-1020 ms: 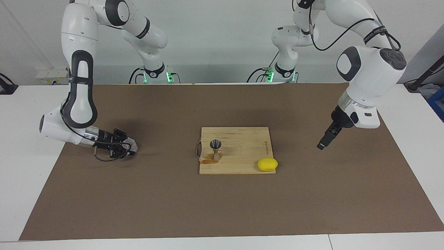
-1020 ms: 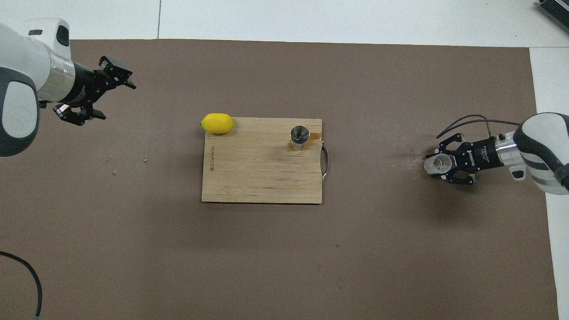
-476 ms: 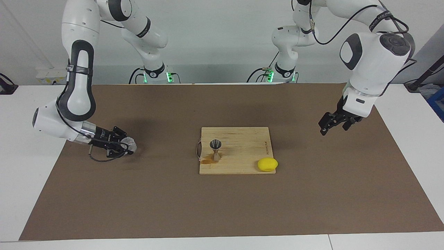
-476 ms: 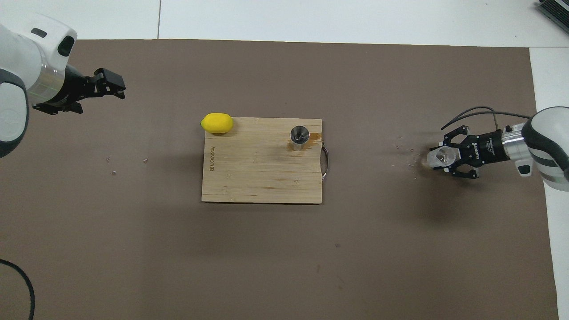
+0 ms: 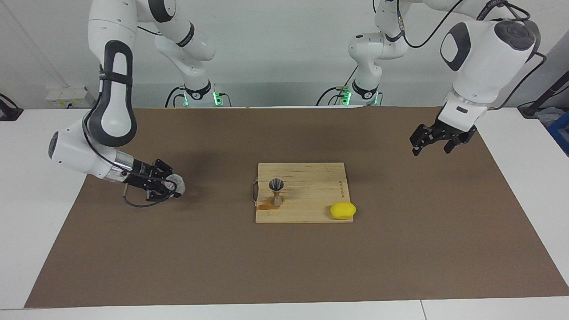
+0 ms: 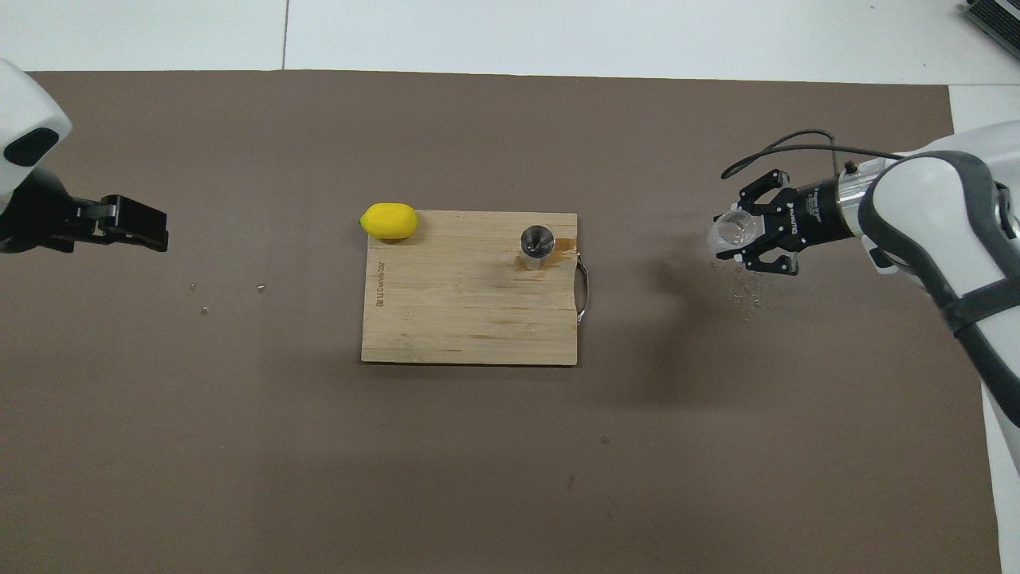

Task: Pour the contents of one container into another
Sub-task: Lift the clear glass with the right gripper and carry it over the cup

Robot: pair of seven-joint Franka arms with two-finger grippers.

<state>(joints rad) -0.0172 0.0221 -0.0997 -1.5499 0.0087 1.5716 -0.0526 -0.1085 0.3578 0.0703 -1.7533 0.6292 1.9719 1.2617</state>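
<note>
The clear faceted glass tumbler (image 5: 175,186) is held in my right gripper (image 5: 171,186), low over the brown mat toward the right arm's end of the table. It also shows in the overhead view (image 6: 734,231), in that gripper (image 6: 749,237). The metal hourglass jigger (image 5: 276,191) stands upright on the wooden cutting board (image 5: 311,178), near its handle edge, with a wet brown stain at its foot. It shows from above in the overhead view (image 6: 537,242). My left gripper (image 5: 433,144) hangs open and empty over the mat toward the left arm's end.
A yellow lemon (image 5: 342,210) lies at the board's corner farthest from the robots, also in the overhead view (image 6: 389,221). Small droplets or specks (image 6: 745,288) dot the mat under the glass. The board (image 6: 462,319) has a metal handle (image 6: 584,292).
My right gripper has lifted the glass slightly and carried it sideways toward the board. My left gripper has risen and swung back toward its own end.
</note>
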